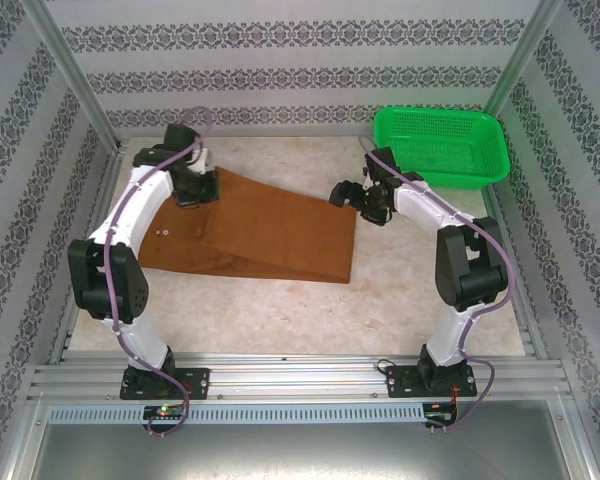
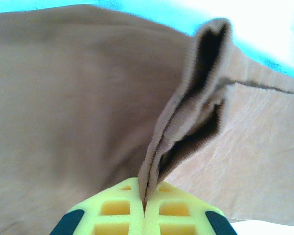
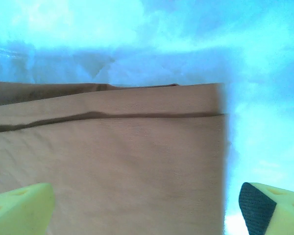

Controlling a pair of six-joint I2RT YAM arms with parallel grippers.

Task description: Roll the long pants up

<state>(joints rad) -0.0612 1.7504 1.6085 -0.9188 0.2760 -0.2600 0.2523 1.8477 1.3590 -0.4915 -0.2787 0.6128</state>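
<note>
Long pants (image 2: pixel 63 98) edge inside L gripper (image 2: pixel 144 201)

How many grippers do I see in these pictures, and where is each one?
2. The left gripper is shut on a pinched fold at the far left end of the long pants. The right gripper is open at their far right corner, near the green basket.
</note>
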